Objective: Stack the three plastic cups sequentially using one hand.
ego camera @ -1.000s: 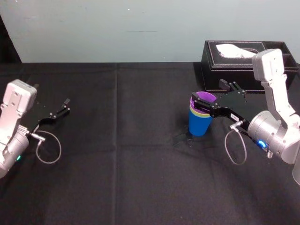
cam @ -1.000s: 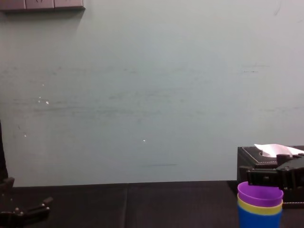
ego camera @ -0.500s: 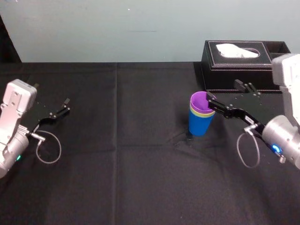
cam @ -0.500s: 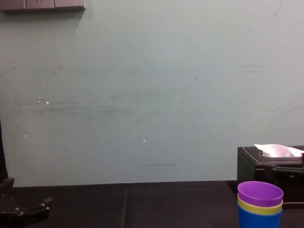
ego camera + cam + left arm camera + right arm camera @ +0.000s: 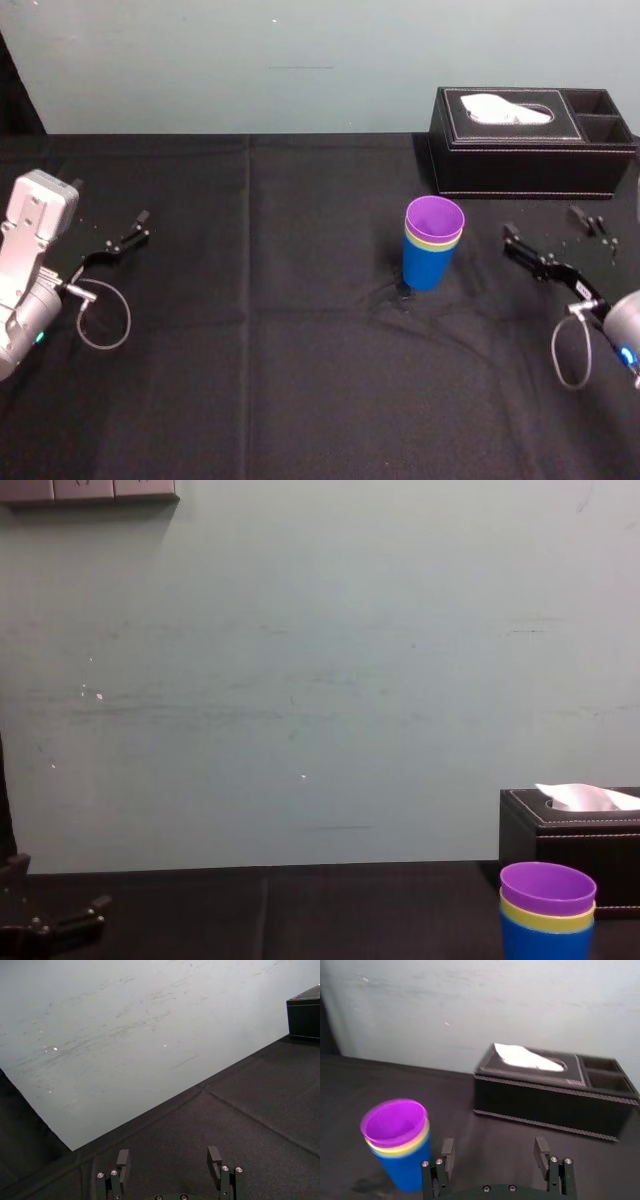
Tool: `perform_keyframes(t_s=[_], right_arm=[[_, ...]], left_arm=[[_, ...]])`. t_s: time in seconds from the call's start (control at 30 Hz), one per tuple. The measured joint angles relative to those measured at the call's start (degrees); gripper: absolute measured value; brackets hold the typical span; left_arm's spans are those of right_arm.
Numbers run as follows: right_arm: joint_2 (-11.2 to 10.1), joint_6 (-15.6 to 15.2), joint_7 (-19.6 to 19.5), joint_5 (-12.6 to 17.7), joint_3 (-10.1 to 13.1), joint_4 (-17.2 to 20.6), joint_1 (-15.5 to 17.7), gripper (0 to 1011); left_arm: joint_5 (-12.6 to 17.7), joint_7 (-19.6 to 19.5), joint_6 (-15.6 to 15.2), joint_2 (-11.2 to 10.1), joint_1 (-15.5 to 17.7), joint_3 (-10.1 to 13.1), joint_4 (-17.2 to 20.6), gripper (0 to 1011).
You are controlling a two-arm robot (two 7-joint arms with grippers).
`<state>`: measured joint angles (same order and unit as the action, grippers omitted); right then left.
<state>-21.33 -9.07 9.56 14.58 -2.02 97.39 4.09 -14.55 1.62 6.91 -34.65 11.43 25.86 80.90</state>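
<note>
The right gripper point(image 5: 541, 224) hangs low over the black table point(image 5: 300, 350) with its jaws spread wide and nothing in them. In the right wrist view the right gripper point(image 5: 494, 1152) has only bare cloth in the gap between its two fingers point(image 5: 447, 1152).

The three cups stand nested and upright, outside the jaws and clear of them, off the side of the finger that points toward the table's middle. The blue cup point(image 5: 427, 270) is at the bottom, resting on the cloth. The purple cup point(image 5: 434, 214) sits innermost, its mouth open upward. Between them the yellow-green cup point(image 5: 431, 243) is a thin band just under the purple rim, so how deep it sits is hard to judge.

Beyond the jaws' tips stands the black tissue box point(image 5: 530, 140), apart from both the gripper and the cups.

The left gripper point(image 5: 168, 1161) is parked at the table's far left, its jaws also open and empty, well apart from the cups.
</note>
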Motion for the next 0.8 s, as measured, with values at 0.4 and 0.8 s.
perform_keyframes(t_s=[0.4, 0.8], right_arm=[[1.30, 0.35, -0.86, -3.03, -0.44, -3.26, 0.12, 1003], [1.26, 0.34, -0.88, -2.89, -0.38, -3.00, 0.18, 1003]], left_arm=[[0.00, 0.00, 0.00, 0.00, 0.00, 0.00, 0.00, 1011], [0.00, 0.00, 0.00, 0.00, 0.00, 0.00, 0.00, 1011]])
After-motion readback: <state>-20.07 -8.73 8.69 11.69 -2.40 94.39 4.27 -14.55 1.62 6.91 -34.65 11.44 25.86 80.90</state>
